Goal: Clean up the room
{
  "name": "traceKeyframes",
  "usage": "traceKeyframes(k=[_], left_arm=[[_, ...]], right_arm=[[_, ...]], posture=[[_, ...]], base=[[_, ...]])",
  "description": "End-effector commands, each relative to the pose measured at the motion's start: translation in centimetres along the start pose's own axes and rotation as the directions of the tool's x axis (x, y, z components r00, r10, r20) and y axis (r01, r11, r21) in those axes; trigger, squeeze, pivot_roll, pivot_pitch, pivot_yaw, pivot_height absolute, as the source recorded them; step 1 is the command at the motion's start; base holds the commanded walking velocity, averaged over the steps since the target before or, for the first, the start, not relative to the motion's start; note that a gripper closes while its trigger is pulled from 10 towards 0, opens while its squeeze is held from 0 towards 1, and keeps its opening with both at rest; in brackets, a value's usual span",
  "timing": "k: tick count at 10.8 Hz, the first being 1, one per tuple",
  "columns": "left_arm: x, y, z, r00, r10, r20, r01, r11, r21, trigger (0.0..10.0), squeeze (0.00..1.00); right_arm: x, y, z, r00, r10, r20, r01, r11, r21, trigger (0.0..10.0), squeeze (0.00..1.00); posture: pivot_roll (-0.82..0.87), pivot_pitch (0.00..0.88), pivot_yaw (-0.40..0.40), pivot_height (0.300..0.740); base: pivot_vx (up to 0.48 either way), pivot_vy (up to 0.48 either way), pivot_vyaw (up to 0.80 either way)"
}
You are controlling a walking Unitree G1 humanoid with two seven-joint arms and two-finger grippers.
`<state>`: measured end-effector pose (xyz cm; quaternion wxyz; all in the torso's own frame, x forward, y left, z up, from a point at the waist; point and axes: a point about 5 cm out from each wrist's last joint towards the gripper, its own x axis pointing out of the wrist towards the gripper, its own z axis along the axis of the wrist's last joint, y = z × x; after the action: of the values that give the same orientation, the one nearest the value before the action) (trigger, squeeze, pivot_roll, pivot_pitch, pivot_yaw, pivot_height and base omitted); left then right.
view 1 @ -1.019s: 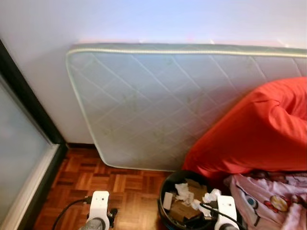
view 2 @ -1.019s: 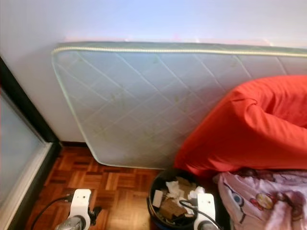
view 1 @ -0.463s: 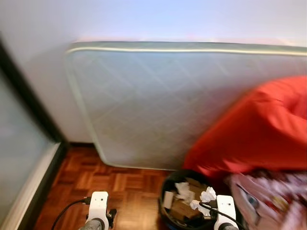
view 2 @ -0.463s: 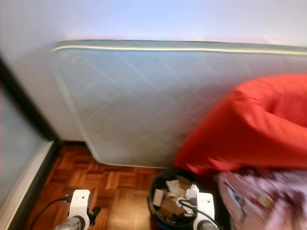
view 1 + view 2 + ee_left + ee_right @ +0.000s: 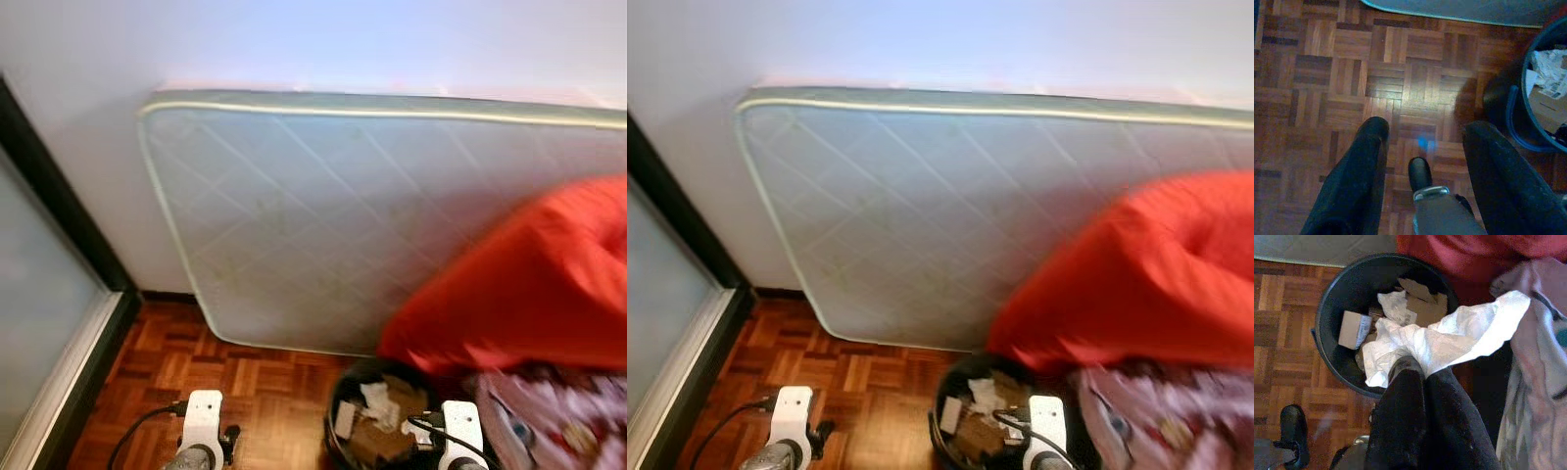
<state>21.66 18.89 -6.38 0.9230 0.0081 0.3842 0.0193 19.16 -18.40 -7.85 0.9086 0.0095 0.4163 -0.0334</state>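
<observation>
My right gripper [image 5: 1418, 367] is shut on a crumpled white paper [image 5: 1459, 333] and holds it above a round black bin [image 5: 1332, 289]. Inside the bin lie cardboard pieces, a small box and more crumpled paper. In the eye views the bin [image 5: 338, 411] stands on the parquet at the bottom, with my right wrist [image 5: 458, 431] over its right side. My left gripper [image 5: 1422, 132] hangs open over bare parquet to the left of the bin [image 5: 1518, 112], holding nothing.
A pale quilted mattress [image 5: 323, 215] leans against the white wall behind the bin. A big red cushion [image 5: 529, 284] and pink patterned fabric [image 5: 563, 421] crowd the bin's right side. A black-framed glass door [image 5: 49, 323] lines the left. Parquet floor [image 5: 265, 382] lies between.
The head view has tipped slightly, so the bin and cushion sit lower in the picture, and the right side is blurred. Both wrists keep their places.
</observation>
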Motion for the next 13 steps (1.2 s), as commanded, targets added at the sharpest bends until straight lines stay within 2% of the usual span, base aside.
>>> traceKeyframes(k=[1, 4, 5, 7, 8, 9, 11, 13], left_arm=[[-0.1, 0.1, -0.3, 1.0, 0.011, -0.002, -0.011, 1.0, -0.015, 10.0, 0.0], [-0.1, 0.0, -0.2, 1.0, 0.006, 0.002, -0.006, 1.0, -0.019, 10.0, 0.0], [-0.1, 0.0, -0.3, 1.0, 0.005, 0.002, -0.005, 1.0, -0.019, 10.0, 0.0], [-0.1, 0.0, -0.3, 1.0, 0.004, 0.0, -0.004, 1.0, -0.02, 10.0, 0.0], [-0.1, 0.0, -0.4, 1.0, 0.005, 0.0, -0.005, 1.0, -0.023, 10.0, 0.0], [-0.1, 0.0, -0.4, 1.0, 0.006, 0.001, -0.006, 1.0, -0.023, 10.0, 0.0], [-0.1, 0.0, -0.2, 1.0, 0.006, 0.023, -0.005, 1.0, -0.028, 10.0, 0.0], [0.0, -0.3, 0.9, 0.997, 0.0, 0.078, 0.002, 1.0, -0.029, 10.0, 0.0]], right_arm=[[0.0, 0.0, -0.1, 1.0, 0.001, -0.002, -0.001, 1.0, 0.0, 10.0, 0.0], [0.0, -0.1, -0.3, 1.0, 0.001, -0.012, -0.001, 1.0, 0.004, 10.0, 0.0], [0.0, -0.1, -0.2, 1.0, 0.004, -0.017, -0.004, 1.0, -0.022, 10.0, 0.0], [0.2, 0.4, 0.9, 0.999, 0.045, 0.026, -0.046, 0.999, 0.011, 10.0, 0.0], [0.4, 1.4, 1.6, 0.992, 0.123, 0.042, -0.123, 0.992, 0.005, 10.0, 0.0], [0.5, 2.1, 2.2, 0.984, 0.173, 0.046, -0.171, 0.984, -0.039, 10.0, 0.0], [0.7, 2.4, 3.0, 0.983, 0.175, 0.063, -0.171, 0.984, -0.058, 10.0, 0.0], [0.6, 2.5, 3.6, 0.975, 0.196, 0.101, -0.19, 0.979, -0.072, 10.0, 0.0]], posture=[[0.06, 0.073, -0.033, 0.74], [0.06, 0.073, -0.033, 0.74], [0.06, 0.074, -0.033, 0.74], [0.06, 0.078, -0.035, 0.74], [0.06, 0.085, -0.036, 0.74], [0.06, 0.089, -0.037, 0.74], [0.08, 0.108, -0.04, 0.74], [0.08, 0.124, -0.043, 0.74]], base=[[0.315, 0.0, 0.0], [0.096, 0.0, 0.0], [0.0, 0.0, 0.0], [0.0, 0.0, 0.0], [0.0, 0.0, 0.0], [0.0, 0.0, 0.0], [0.0, 0.0, 0.0], [0.0, 0.0, 0.0]])
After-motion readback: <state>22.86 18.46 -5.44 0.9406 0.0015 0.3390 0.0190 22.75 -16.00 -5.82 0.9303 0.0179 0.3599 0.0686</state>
